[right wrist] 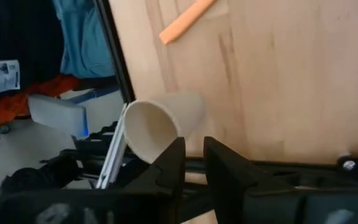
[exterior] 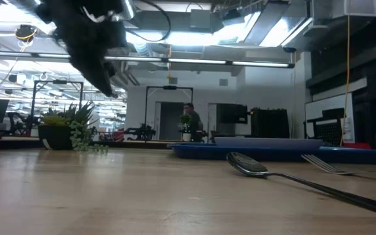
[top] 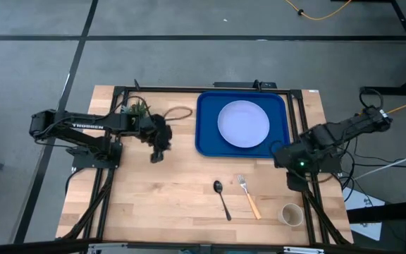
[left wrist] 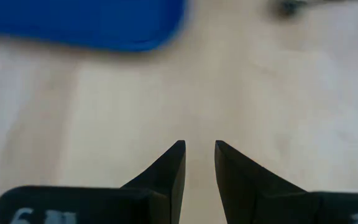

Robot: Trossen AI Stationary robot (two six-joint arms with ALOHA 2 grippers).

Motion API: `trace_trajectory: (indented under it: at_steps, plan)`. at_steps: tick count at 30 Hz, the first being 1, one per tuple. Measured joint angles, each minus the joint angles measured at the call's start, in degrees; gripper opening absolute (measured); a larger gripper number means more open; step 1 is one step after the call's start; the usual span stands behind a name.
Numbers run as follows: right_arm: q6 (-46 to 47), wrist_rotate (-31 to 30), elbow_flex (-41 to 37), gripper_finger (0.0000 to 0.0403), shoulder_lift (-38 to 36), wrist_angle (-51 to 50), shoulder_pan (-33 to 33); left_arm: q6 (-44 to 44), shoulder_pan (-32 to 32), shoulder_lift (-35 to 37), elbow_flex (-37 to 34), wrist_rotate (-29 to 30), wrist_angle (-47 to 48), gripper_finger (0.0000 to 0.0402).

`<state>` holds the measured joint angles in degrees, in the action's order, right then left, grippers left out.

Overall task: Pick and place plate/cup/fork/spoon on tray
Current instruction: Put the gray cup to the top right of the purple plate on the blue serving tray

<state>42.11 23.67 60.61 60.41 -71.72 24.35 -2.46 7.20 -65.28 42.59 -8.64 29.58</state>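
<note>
The lavender-blue plate (top: 244, 123) lies flat in the blue tray (top: 206, 134) at the table's far right. The dark spoon (top: 222, 198) and the tan-handled fork (top: 249, 196) lie on the wood nearer the front; both also show in the low view, the spoon (exterior: 250, 166) and the fork (exterior: 328, 163). The beige cup (top: 291, 214) stands near the front right corner and shows in the right wrist view (right wrist: 163, 127). My left gripper (top: 157, 152) hovers left of the tray, its fingers (left wrist: 199, 149) a narrow gap apart and empty. My right gripper (top: 280, 155), slightly open and empty, waits at the tray's near right corner.
A small potted plant (top: 138, 108) and a loop of cable (top: 180, 113) sit at the far left behind my left gripper. Bare wood lies between the tray's left side and the spoon. A person (exterior: 189, 121) stands far off in the room.
</note>
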Motion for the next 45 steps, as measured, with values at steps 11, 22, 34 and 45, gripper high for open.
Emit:
trace_trajectory:
  at_steps: [11, 22, 34, 45]
  plan:
    - [11.66, -9.52, 0.25, 0.0065, -1.24, 0.02, 14.42, -1.9, -1.37, 18.41, -22.7, 4.2, -26.52, 0.0079]
    - [16.12, -10.66, 0.25, 0.0065, -1.21, 0.24, 16.06, -7.57, -0.89, 43.72, -42.14, 6.2, -46.96, 0.0079]
    - [13.67, -15.22, 0.25, 0.0065, -1.21, 0.15, 16.06, -3.59, -4.1, 57.12, -41.99, 11.29, -34.03, 0.0079]
    - [12.85, -17.02, 0.25, 0.0065, -1.21, 0.04, 16.03, 0.39, -4.76, 60.92, -41.9, 12.01, -30.2, 0.0079]
